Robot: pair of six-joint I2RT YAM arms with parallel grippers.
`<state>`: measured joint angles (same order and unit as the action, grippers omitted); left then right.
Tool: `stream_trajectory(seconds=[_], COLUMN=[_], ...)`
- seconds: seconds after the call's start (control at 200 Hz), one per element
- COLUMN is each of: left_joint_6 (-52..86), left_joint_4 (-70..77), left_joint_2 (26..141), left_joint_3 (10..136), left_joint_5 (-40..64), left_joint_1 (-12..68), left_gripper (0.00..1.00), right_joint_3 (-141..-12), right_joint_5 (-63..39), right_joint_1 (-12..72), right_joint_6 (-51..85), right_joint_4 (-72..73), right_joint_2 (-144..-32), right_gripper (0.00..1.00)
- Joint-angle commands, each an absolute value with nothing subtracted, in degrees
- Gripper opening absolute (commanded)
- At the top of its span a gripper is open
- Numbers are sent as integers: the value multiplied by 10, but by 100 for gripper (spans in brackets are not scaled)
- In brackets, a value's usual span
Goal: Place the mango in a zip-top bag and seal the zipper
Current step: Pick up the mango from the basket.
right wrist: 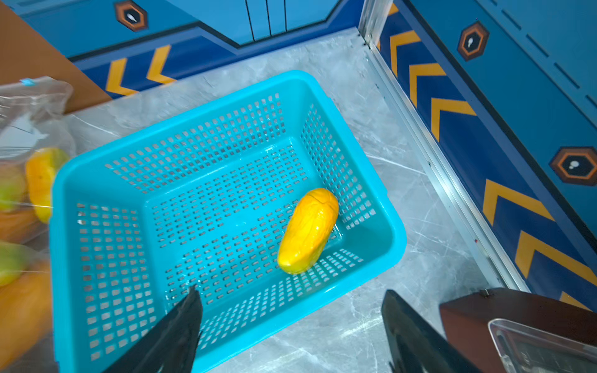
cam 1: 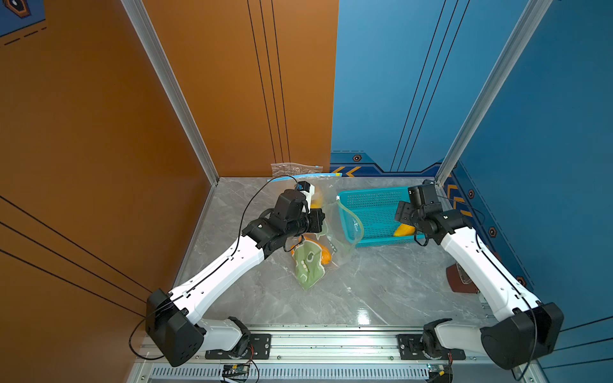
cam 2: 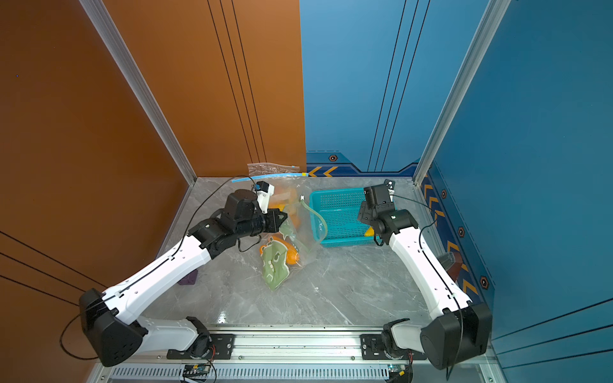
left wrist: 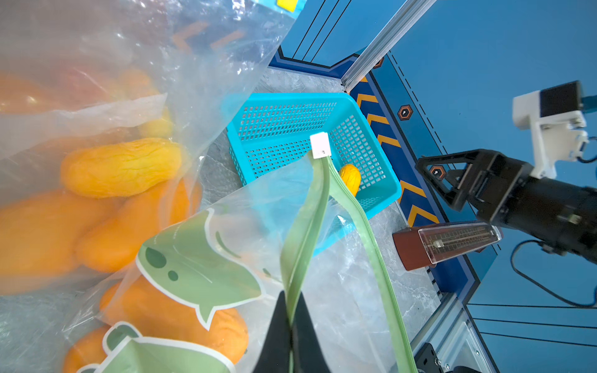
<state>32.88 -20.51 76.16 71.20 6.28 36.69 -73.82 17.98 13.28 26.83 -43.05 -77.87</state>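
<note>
One yellow mango (right wrist: 307, 231) lies alone in the blue basket (right wrist: 193, 113), also seen in both top views (cam 1: 404, 229) (cam 2: 369, 231). A clear zip-top bag (cam 1: 308, 262) with green cartoon prints lies at mid-table and holds orange mangoes. Its green zipper strip (left wrist: 307, 226) stands open, with a white slider (left wrist: 319, 145) at the end. My left gripper (left wrist: 290, 323) is shut on one side of that strip, holding the mouth up (cam 1: 323, 216). My right gripper (right wrist: 290, 290) hangs open above the basket's near rim, short of the mango, with nothing between its fingers (cam 1: 403, 212).
A second clear bag (left wrist: 97, 129) with several orange mangoes lies behind the left gripper. Its blue zipper (cam 1: 298, 170) is at the back wall. A brown metronome (cam 1: 459, 278) stands by the right wall, close under the right arm.
</note>
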Motion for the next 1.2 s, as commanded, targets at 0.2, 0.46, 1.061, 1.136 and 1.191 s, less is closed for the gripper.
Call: stream_trajectory(seconds=[0.2,0.46,1.061,1.136,1.191], left_joint_6=[326,324,326,326,326], left_joint_4=[-194,-194,-193,-192,-193], left_joint_2=[768,770,774,774,775], left_joint_3=[707,707,707,708,708], left_joint_5=[82,87,86,87,87], left_joint_1=[360,359,359,359,358], left_gripper=[0,0,0,0,0], right_joint_3=[-855,-912,-925,-926,-926], right_joint_5=[87,122,87,83,80], right_joint_1=[83,57,34,33,33], right_joint_6=[235,240,243,243,243], right_joint_4=[-556,-592,-566,-560,-555], right_joint_2=[-926,-1032,-1152,-1161,-1167], right_gripper=[75,68,72,73,73])
